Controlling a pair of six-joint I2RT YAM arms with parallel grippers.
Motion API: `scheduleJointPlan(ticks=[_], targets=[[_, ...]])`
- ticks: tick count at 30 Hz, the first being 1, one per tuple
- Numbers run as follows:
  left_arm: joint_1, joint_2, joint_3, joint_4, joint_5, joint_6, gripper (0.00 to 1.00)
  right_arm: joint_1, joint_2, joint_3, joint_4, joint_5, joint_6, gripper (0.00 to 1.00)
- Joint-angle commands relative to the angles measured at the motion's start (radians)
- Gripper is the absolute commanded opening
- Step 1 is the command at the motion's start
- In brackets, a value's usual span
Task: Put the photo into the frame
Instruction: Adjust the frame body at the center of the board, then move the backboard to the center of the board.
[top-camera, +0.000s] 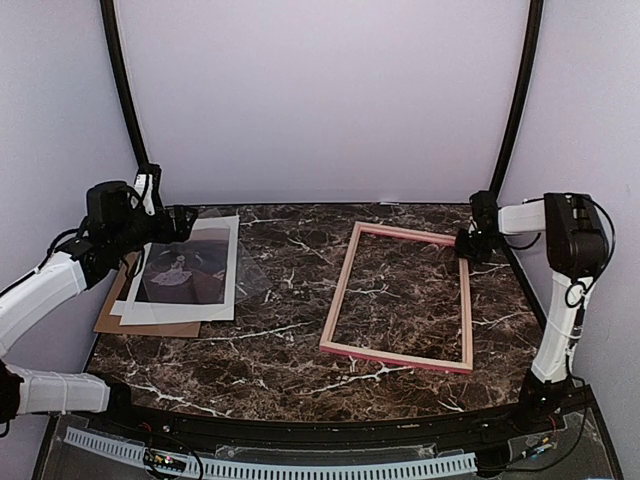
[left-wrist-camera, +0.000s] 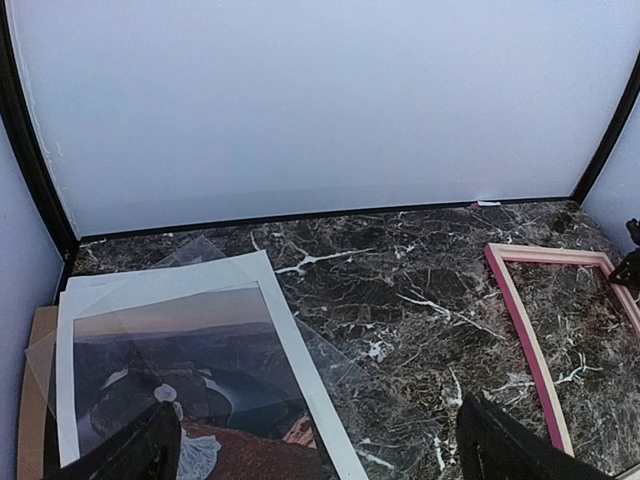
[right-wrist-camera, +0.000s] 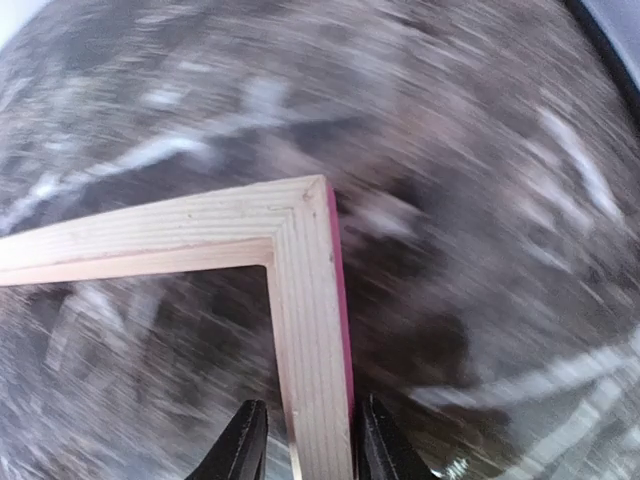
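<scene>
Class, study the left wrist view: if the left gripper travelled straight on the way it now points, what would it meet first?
Probably the back wall; the left gripper aims nearly level, though depth is unclear.

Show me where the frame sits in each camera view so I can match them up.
Top external: the frame lies centre-right on the marble table.
Left wrist: the frame is at the right edge, showing only its left rail and far rail.
Right wrist: one wooden corner of the frame is in the centre, with a rail running down between the fingers.
Shared landmark: the right hand at the frame's far right corner.
</scene>
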Motion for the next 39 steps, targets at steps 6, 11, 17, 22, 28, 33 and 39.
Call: scheduleJointPlan(ticks=[6, 11, 17, 22, 28, 33, 39], targets=[[-0.005, 0.074, 0.086, -0.15, -0.092, -0.015, 0.99, 0.11, 0.246, 0.303, -0.172, -0.127, -0.213, 0.28], [-0.005, 0.128, 0.136, -0.228, -0.118, -0.032, 0.99, 0.12, 0.281, 0.359, -0.192, -0.156, -0.271, 0.27], [0.049, 0.259, 0.244, -0.374, -0.082, -0.039, 0.99, 0.12, 0.223, 0.346, -0.187, -0.051, -0.288, 0.53], [0.198, 0.341, 0.296, -0.44, 0.004, -0.073, 0.99, 0.145, 0.107, 0.3, -0.151, -0.01, -0.286, 0.73], [0.346, 0.468, 0.385, -0.499, -0.017, -0.069, 0.99, 0.243, 0.038, 0.29, -0.145, 0.019, -0.283, 0.87], [0.436, 0.604, 0.46, -0.519, -0.083, -0.033, 0.99, 0.316, 0.002, 0.254, -0.107, -0.033, -0.263, 0.88], [0.508, 0.761, 0.569, -0.542, -0.07, 0.029, 0.99, 0.366, -0.024, 0.176, -0.038, -0.11, -0.238, 0.89]])
